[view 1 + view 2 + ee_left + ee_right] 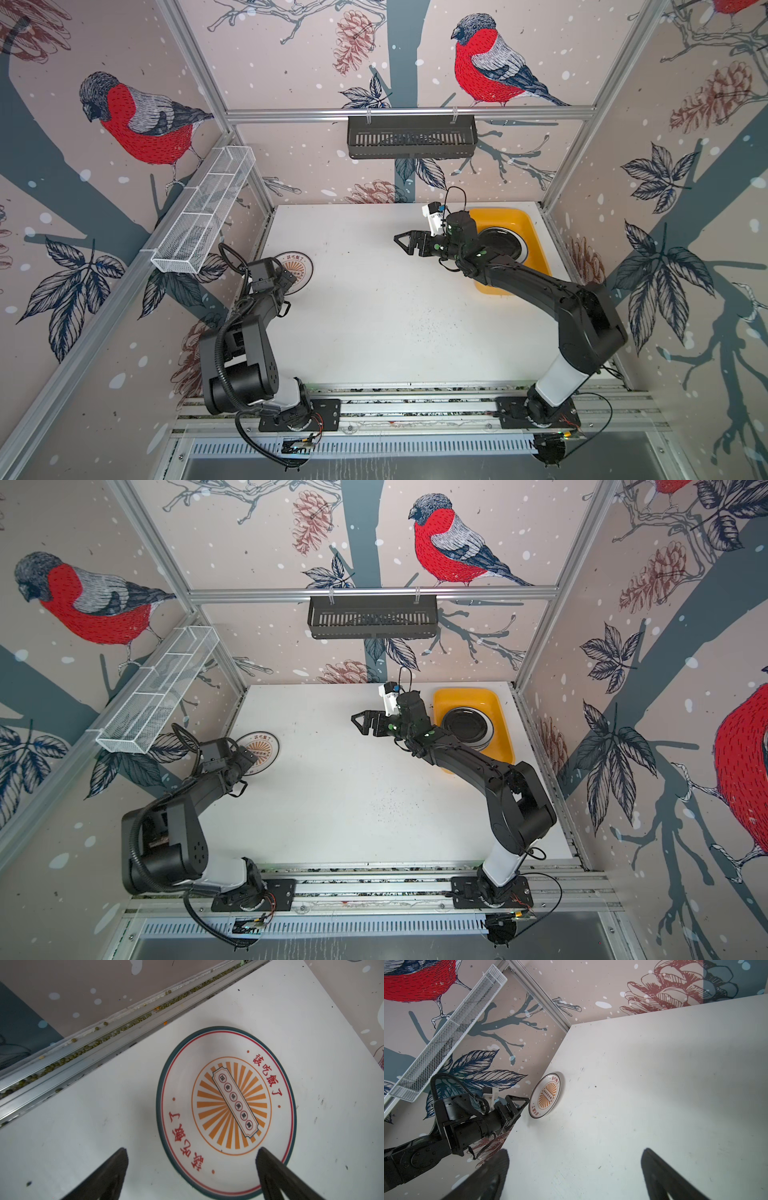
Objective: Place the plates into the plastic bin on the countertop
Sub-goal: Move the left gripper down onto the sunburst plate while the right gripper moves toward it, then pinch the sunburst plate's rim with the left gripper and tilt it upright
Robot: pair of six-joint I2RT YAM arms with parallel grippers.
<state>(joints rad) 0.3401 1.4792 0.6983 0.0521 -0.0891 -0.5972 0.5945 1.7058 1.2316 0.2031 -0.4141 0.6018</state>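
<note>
We see one plate with an orange sunburst centre point(226, 1109) point(297, 266) point(259, 746) lying flat on the countertop point(374, 311), close to its left edge and beside the aluminium framing point(83, 1053); both top views show it partly hidden under the left wrist. The other plates point(505, 245) sit stacked in the plastic bin point(498, 214) at the far right corner of the countertop, with a black one on top point(467, 727).

The left gripper point(192, 1149) hangs over the sunburst plate with its jaws spread wide and nothing between them. In the left wrist view one finger point(270, 1167) crosses the plate's rim and the other lies over bare countertop; we cannot tell whether either touches. The left arm rises from its base on the near rail, folds back at the elbow, and its forearm reaches out to the left edge with the wrist tipped downward.

The right gripper point(402, 245) is also released and empty. It points left over bare countertop, just beside the bin. The right arm climbs from its near-right base to a high elbow, and its forearm then runs back and leftward across the near part of the bin.

A white wire mesh rack point(203, 212) hangs on the left wall, and a black slotted basket point(411, 137) hangs on the back rail.
</note>
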